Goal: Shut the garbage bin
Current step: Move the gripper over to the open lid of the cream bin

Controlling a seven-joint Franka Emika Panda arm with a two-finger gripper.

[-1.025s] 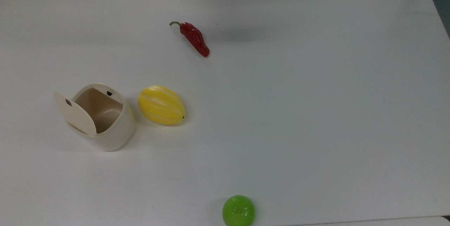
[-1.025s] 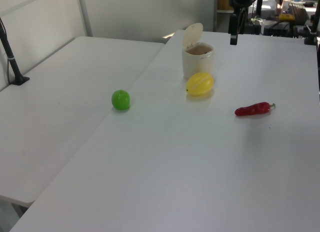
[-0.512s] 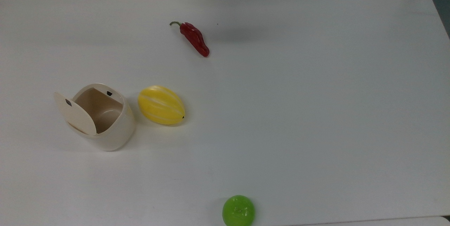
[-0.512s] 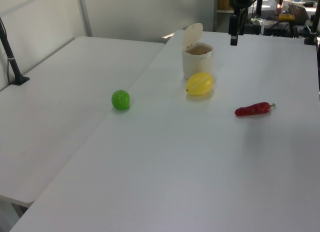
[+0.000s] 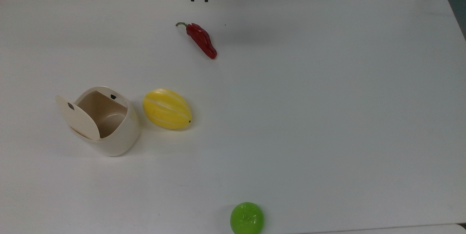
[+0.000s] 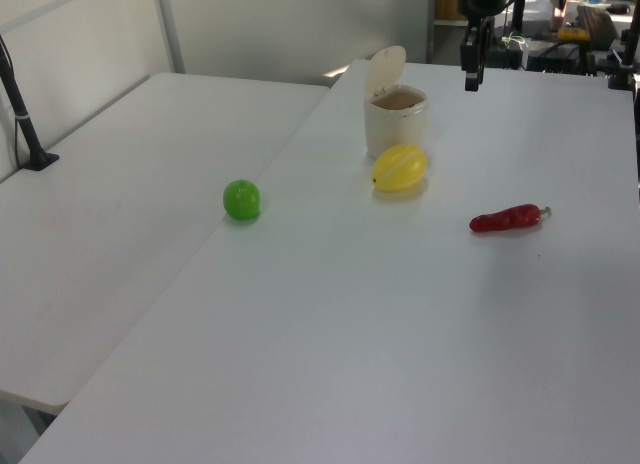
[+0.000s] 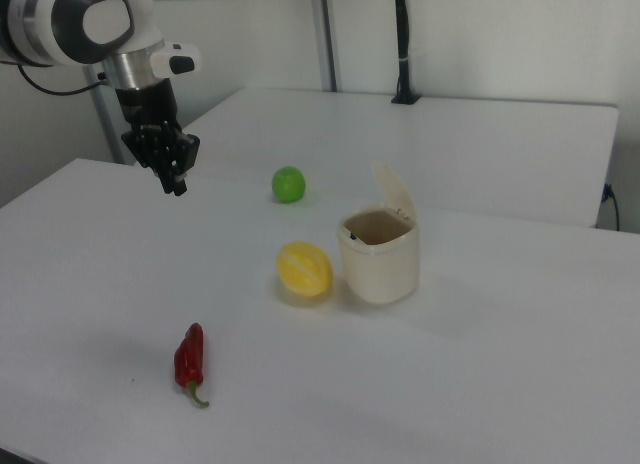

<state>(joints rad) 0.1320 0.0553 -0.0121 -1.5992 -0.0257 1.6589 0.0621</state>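
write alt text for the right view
A cream bin stands on a white table with its lid up, a yellow melon beside it. The end effector hangs apart from it, above a red chili.

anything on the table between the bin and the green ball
In the top view, only bare white table lies between the garbage bin and the green ball; the yellow melon sits off that line.
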